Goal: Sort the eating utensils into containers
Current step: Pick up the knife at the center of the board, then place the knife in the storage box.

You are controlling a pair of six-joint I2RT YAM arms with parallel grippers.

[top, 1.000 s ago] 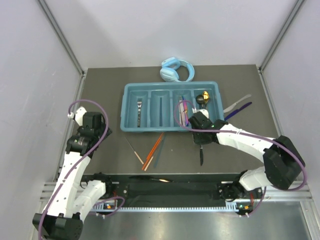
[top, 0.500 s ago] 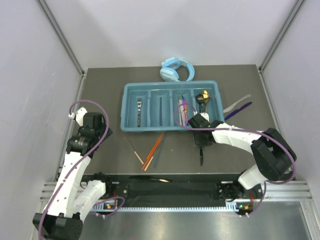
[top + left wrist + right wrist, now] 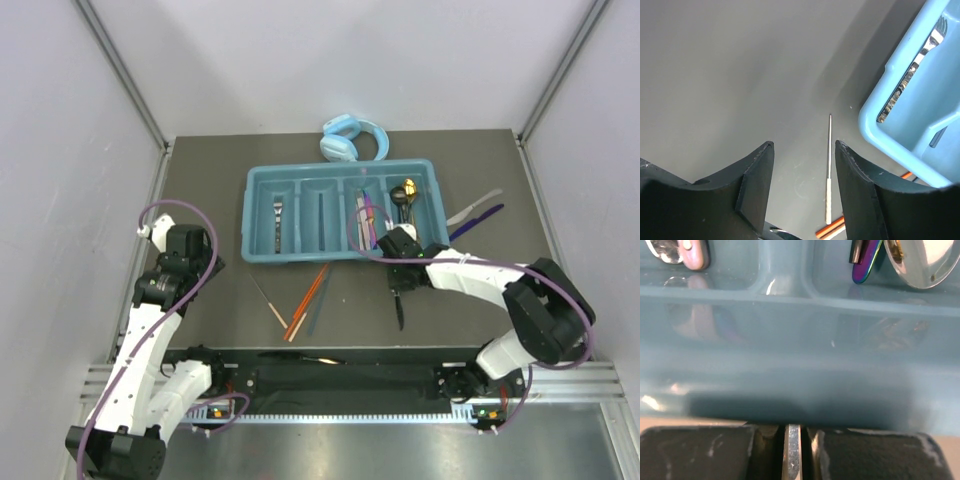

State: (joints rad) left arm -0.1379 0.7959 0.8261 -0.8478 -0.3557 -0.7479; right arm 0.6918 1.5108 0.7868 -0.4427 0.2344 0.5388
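Grey matting covers the table (image 3: 200, 170), and we read it from the left side across. Our left gripper (image 3: 804, 146) hangs over bare mat near the left end of the tray, its jaws standing apart with nothing between them. Through the gap we see a thin metal stick (image 3: 829, 165) with a pale end, lying flat just short of the tray's near left corner. Right of that stick, orange chopsticks (image 3: 308, 298) lie slanted on the mat, their far tips close to the tray's near wall.

The teal-blue tray (image 3: 248, 215) sits across the middle of the table with four long compartments. A silver fork (image 3: 278, 220) lies in the leftmost one. The third holds purple and pink-handled pieces (image 3: 367, 215); we cannot tell what kind they are. The fourth holds a gold spoon (image 3: 408, 188) with a darker utensil (image 3: 399, 203) just beside it. Light blue headphones (image 3: 352, 140) rest just behind the tray's far wall.

Our right gripper (image 3: 791, 429) is low, just in front of the near wall below the third and fourth compartments. Its fingers are clenched on a dark knife (image 3: 399, 308) whose free end points toward the arm bases. In the wrist view a thin silvery edge is pinched between the pads, the tray wall right ahead. We cannot tell whether the knife is off the mat.

Farther right, outside the tray, a silver knife (image 3: 475, 207) and a purple knife (image 3: 478, 222) lie slanted side by side near its right end.
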